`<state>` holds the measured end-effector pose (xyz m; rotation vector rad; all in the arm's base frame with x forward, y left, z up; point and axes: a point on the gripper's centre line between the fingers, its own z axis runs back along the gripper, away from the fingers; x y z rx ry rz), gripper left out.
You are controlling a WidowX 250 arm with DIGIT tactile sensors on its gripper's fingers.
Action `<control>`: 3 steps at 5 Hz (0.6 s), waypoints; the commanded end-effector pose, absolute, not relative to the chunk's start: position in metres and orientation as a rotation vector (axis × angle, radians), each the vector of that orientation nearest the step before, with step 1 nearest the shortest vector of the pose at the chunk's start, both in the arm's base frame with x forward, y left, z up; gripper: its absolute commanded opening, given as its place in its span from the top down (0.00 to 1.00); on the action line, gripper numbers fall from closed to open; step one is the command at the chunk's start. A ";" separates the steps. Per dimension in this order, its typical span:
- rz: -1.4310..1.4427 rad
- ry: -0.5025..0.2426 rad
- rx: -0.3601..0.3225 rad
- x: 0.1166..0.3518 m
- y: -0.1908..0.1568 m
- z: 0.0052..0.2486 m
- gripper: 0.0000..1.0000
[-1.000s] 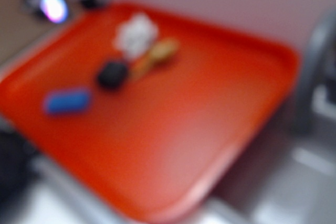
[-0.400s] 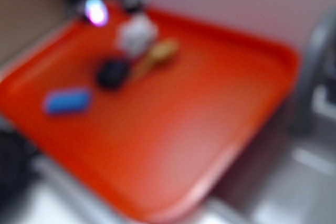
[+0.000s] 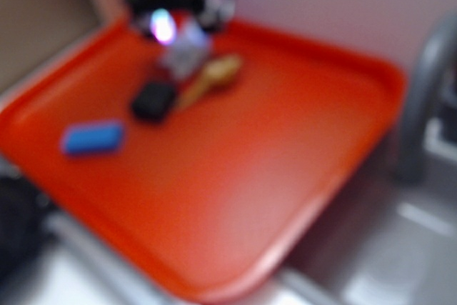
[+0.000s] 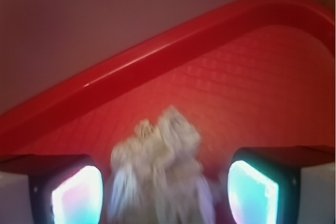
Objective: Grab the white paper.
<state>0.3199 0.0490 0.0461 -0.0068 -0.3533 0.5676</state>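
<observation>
The white paper (image 4: 160, 166) is a lumpy crumpled wad lying on the red tray (image 4: 252, 77). In the wrist view it sits between my two glowing fingers, one pad (image 4: 77, 195) on its left and the other on its right, with a gap on each side. My gripper (image 4: 164, 195) is open around it. In the blurred exterior view the gripper (image 3: 175, 26) hangs over the paper (image 3: 187, 53) near the tray's far left corner.
A black block (image 3: 152, 101) and a tan pointed seashell (image 3: 212, 76) lie right beside the paper. A blue block (image 3: 92, 137) rests farther left. The tray's raised rim (image 4: 157, 59) runs just behind the paper. A grey post (image 3: 421, 98) stands at right.
The gripper has travelled from the far left corner rightward and down over the white paper. The objects on the tray have stayed where they were.
</observation>
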 end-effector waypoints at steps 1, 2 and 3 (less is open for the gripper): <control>0.514 -0.328 0.013 0.332 0.045 0.034 0.00; 0.488 -0.324 0.012 0.323 0.043 0.035 1.00; 0.474 -0.280 0.037 0.317 0.047 0.052 1.00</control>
